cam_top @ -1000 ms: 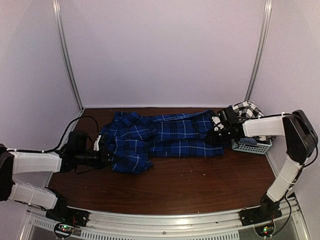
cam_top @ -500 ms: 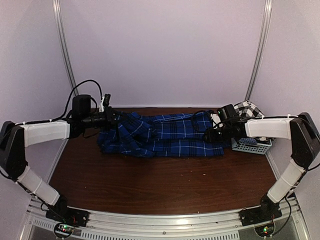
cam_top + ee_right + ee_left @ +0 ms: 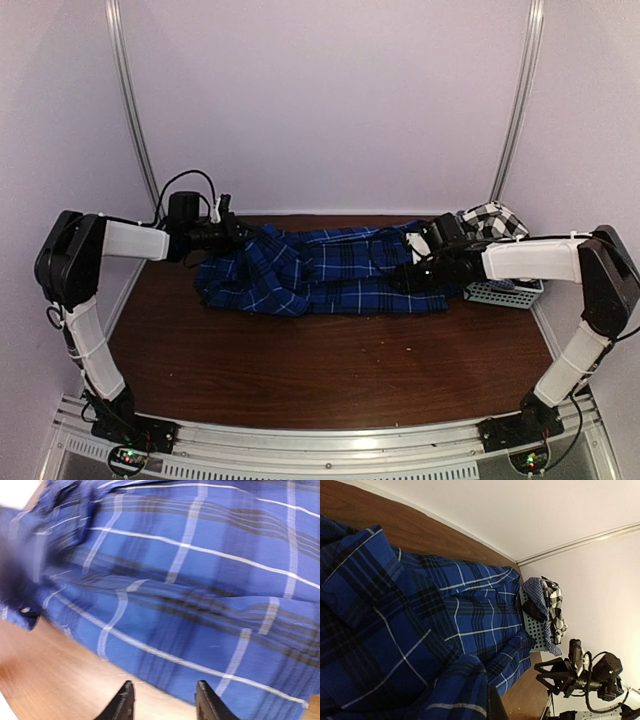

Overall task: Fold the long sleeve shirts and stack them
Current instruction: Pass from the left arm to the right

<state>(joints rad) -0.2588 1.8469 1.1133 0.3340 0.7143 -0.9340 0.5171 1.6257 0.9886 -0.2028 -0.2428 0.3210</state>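
Note:
The royal-blue plaid shirt (image 3: 330,270) lies bunched across the back of the table and fills the left wrist view (image 3: 420,610). My left gripper (image 3: 232,235) is at the shirt's back left corner, shut on its cloth; one dark finger (image 3: 495,707) shows beside the gathered fabric. My right gripper (image 3: 408,276) hovers low over the shirt's right end, open and empty, its fingertips (image 3: 125,700) over the near hem (image 3: 200,645) and bare wood. The black-and-white checked shirt (image 3: 492,220) is heaped on the basket at the right and shows in the left wrist view (image 3: 554,607).
A pale mesh basket (image 3: 505,292) stands at the table's right edge under the checked shirt. The brown table (image 3: 330,370) stretches in front of the shirts. Metal frame posts (image 3: 135,130) and pale walls close in the back and sides.
My left arm swung from the front left to the back left, carrying the shirt's left part back and over itself. My right gripper moved a little left and nearer along the shirt's right end.

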